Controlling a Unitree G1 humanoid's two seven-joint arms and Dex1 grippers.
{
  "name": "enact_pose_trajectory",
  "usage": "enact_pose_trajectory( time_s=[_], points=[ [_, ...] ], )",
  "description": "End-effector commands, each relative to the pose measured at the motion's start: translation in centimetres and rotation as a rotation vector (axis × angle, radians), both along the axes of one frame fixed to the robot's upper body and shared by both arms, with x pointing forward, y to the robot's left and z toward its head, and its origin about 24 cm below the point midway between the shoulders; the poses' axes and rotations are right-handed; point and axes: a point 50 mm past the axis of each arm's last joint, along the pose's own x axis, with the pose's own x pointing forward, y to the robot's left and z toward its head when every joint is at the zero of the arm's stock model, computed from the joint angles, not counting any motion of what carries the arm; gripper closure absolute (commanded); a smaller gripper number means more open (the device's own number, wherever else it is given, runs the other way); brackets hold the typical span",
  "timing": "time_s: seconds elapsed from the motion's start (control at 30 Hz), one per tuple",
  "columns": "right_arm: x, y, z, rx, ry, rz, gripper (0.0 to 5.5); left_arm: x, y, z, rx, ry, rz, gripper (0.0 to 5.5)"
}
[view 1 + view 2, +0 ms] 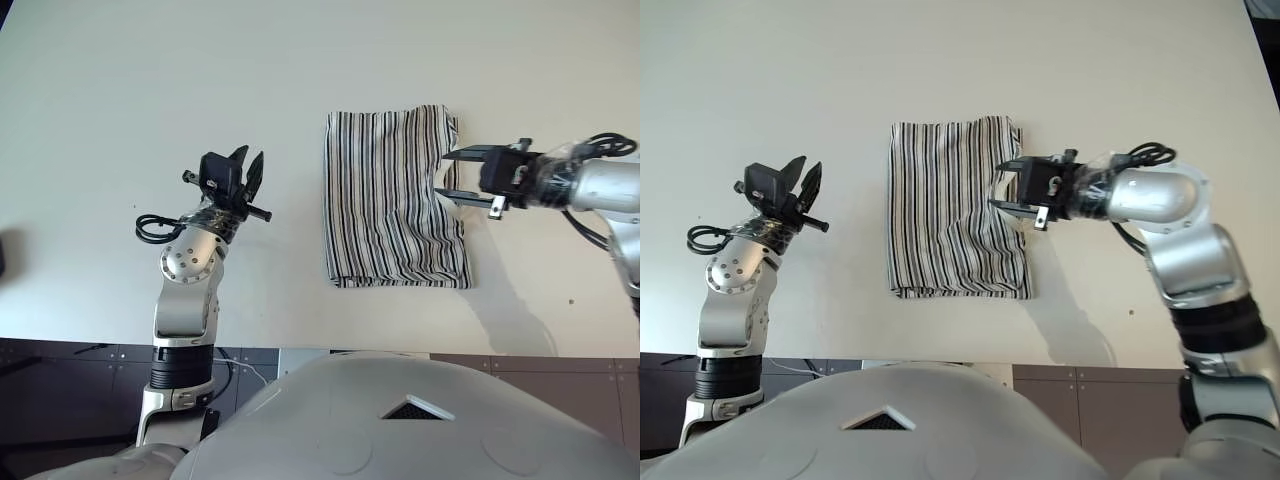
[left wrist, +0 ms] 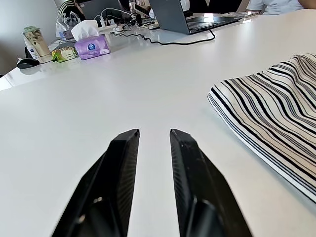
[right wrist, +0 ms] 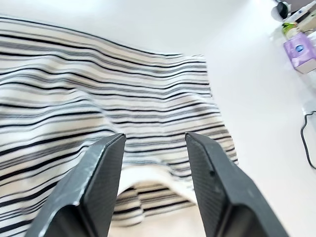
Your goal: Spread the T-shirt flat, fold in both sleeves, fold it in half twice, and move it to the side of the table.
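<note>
Now | T-shirt (image 1: 390,200) folded, sleeves hidden | right jaws apart at its 3 o'clock edge, contact unclear | left jaws apart, 9 o'clock

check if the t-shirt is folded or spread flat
Folded: the T-shirt lies as a compact striped rectangle with no sleeves sticking out, and layered edges show beside the open right pincer.
</note>
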Motion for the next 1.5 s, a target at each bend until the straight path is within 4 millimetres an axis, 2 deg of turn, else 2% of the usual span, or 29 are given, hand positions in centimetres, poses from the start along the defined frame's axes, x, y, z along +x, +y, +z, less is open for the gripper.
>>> enact_pose_trajectory(
  time_s=[0.03,0.07,0.13,0.2,0.23,0.3,0.37,0.4,0.43,0.47,0.63,0.7,0.8,1.0,1.07,1.13,1.2,1.3,1.33,1.5],
  points=[
    [-3.3,-1.8,-3.2,-0.098,0.102,0.003,3.27,-0.1,-0.4,0.1,-0.001,-0.003,-0.029,4.37],
    [-4.0,-2.2,-3.1,-0.098,0.109,-0.006,3.27,-0.7,-0.2,-0.1,-0.002,0.005,-0.013,4.37],
    [-4.8,-2.9,-4.5,-0.161,0.102,-0.021,3.27,-1.2,-0.2,-0.5,-0.007,0.020,0.020,4.37],
    [-5.5,-2.7,-5.8,-0.200,0.086,-0.017,3.27,-0.7,-0.6,-0.4,-0.011,0.012,0.014,4.37],
    [-5.3,-2.3,-5.5,-0.178,0.064,-0.026,3.27,-0.6,-0.6,-0.2,-0.011,0.007,0.011,4.37],
    [-4.3,-1.7,-3.9,-0.099,-0.011,-0.063,3.27,-0.6,-0.2,-0.2,0.003,0.010,0.004,4.37],
    [-3.7,-1.2,-0.8,0.036,-0.067,-0.089,3.27,-1.1,0.2,-0.1,0.029,0.018,-0.020,4.37],
    [-4.0,-1.2,0.5,0.075,-0.054,-0.073,3.27,-1.6,0.4,-0.1,0.048,0.028,-0.034,4.37],
    [-4.7,-1.5,0.9,0.066,-0.017,-0.038,3.27,-2.1,0.6,-0.3,0.059,0.038,-0.046,4.37],
    [-5.3,-1.8,0.6,0.035,0.017,-0.018,3.27,-2.3,0.6,-0.4,0.066,0.045,-0.055,4.37],
    [-7.6,-3.9,-5.1,-0.214,0.080,0.005,3.27,-2.2,-0.2,-0.4,0.061,0.037,-0.070,4.37],
    [-8.7,-3.4,-5.5,-0.204,0.106,0.044,3.27,-2.3,-0.3,-0.5,0.065,0.040,-0.077,4.37],
    [-9.6,-2.5,-4.4,-0.147,0.123,0.128,3.27,-2.8,-0.1,-0.7,0.106,0.051,-0.115,4.37],
    [-6.4,-3.0,-1.4,-0.114,-0.092,0.080,3.27,-5.3,-0.4,-1.0,0.292,0.066,-0.357,4.37],
    [-5.7,-2.8,0.0,-0.068,-0.181,0.091,3.27,-6.2,-0.3,-0.9,0.362,0.061,-0.447,4.37],
    [-5.4,-3.4,0.5,-0.101,-0.266,0.140,3.27,-7.3,-0.1,-1.1,0.477,0.060,-0.594,4.37],
    [-5.8,-4.7,-0.6,-0.232,-0.326,0.270,3.27,-8.5,-0.1,-1.6,0.564,0.074,-0.738,4.37],
    [-7.6,-6.3,-2.8,-0.323,-0.318,0.447,3.25,-9.6,-0.6,-2.3,0.621,0.069,-0.886,3.92],
    [-8.2,-6.5,-3.1,-0.320,-0.302,0.478,3.25,-9.8,-0.8,-2.5,0.637,0.057,-0.915,3.73],
    [-9.8,-5.7,-3.4,-0.252,-0.248,0.568,2.37,-9.8,-0.9,-3.1,0.689,0.005,-0.991,2.99]
  ],
)
